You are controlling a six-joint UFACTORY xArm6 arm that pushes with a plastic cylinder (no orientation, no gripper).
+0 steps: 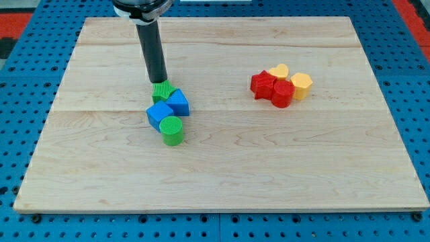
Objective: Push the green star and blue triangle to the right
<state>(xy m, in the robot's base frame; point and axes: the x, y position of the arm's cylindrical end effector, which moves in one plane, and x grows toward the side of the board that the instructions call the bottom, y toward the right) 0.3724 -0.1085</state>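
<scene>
**No Readable Text in View**

Nothing legible is showing anywhere in the camera view. No word, label, brand, number or sign is appearing on any surface.
</scene>
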